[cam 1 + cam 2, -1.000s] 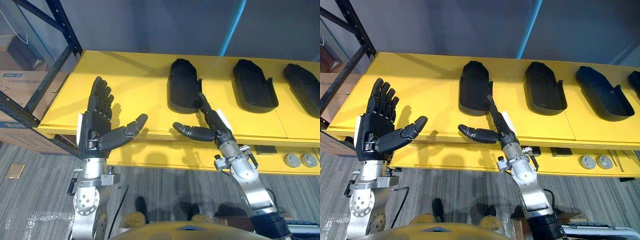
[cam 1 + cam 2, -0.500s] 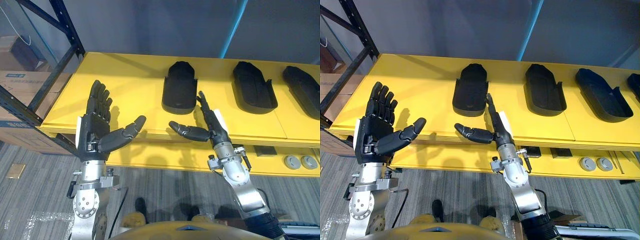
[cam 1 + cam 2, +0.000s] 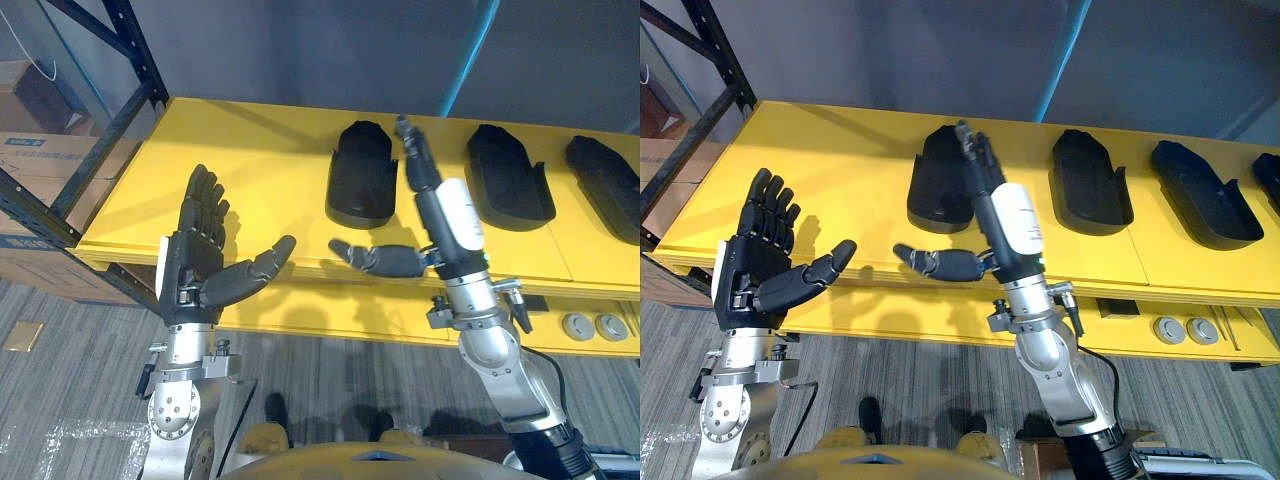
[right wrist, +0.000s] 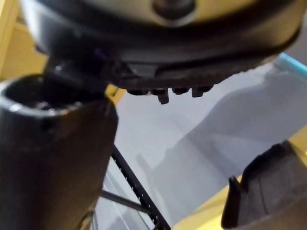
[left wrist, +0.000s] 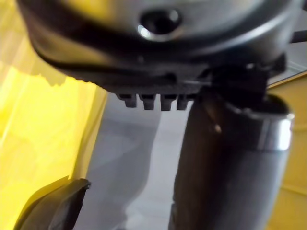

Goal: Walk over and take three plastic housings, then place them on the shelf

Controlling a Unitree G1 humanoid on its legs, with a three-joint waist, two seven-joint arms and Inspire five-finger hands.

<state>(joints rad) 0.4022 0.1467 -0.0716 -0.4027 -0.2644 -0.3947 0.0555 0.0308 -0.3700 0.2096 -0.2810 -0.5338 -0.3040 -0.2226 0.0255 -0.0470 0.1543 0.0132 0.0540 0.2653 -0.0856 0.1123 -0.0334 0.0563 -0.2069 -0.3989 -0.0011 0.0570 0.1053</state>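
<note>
Much open shelf (image 3: 250, 160) left of leftmost housing (image 3: 360, 190)

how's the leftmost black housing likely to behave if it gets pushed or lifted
The leftmost housing looks like a hollow moulded shell: probably stiff and light. Lying flat on the smooth yellow shelf, it would likely slide rather than roll or tip.
</note>
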